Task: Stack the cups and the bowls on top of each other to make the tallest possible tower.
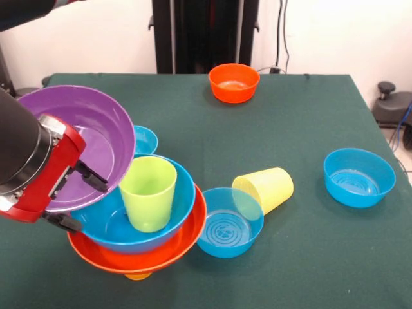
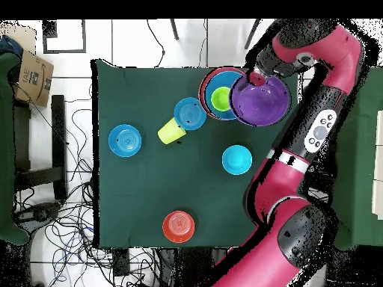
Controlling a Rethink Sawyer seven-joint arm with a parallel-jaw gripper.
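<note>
Stacked at your table's lower left, the large glossy blue bowl (image 1: 112, 225) is nesting in the wide orange plastic bowl (image 1: 151, 254), carrying an upright lime green tumbler (image 1: 148, 192). At its ten o'clock, the gripper (image 1: 76, 193) is open at the rim of the tilted large purple bowl (image 1: 90, 138). At three o'clock, a ribbed pale yellow cup (image 1: 265, 188) is lying sideways.

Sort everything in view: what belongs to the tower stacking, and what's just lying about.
Job: gripper open at rim of purple bowl; lime green cup in large blue bowl, nested in large orange bowl; medium blue bowl beside tipped yellow cup; second medium blue bowl; small blue bowl; small orange bowl.
Lying about: cardboard box; floor cables.
</note>
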